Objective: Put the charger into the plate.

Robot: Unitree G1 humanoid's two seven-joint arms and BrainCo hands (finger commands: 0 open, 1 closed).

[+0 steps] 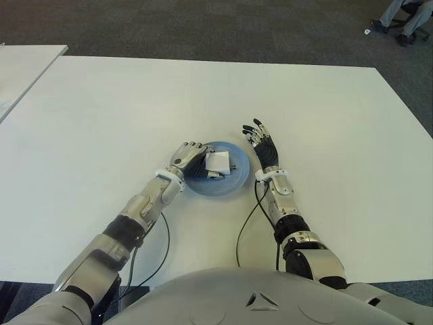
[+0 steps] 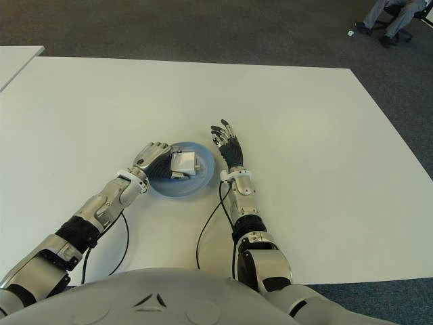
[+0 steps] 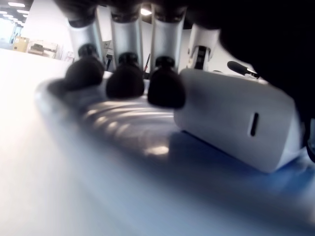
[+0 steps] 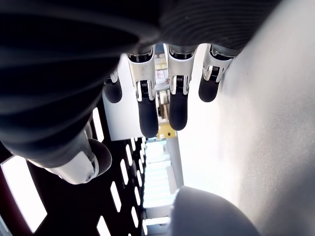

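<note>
Close up at the left wrist, three dark fingertips [image 3: 126,81] rest on the plate's rim, and the charger [image 3: 238,118] sits right beside them, a smooth white block. The left hand [image 1: 187,157] is curled over the plate's left edge, fingers bent beside the charger; whether it actually grips it I cannot tell. The charger lies inside the blue plate [image 1: 233,184], near its middle, so the job looks about done bar letting go. It seems a stiff, light, hard-shelled thing, slick on its flat faces, best pinched across two opposite sides. The right hand [image 1: 265,147] shows just right of the plate, fingers spread and holding nothing. All around is the white table [image 1: 101,115]; someone's legs [image 1: 404,17] show far off.
</note>
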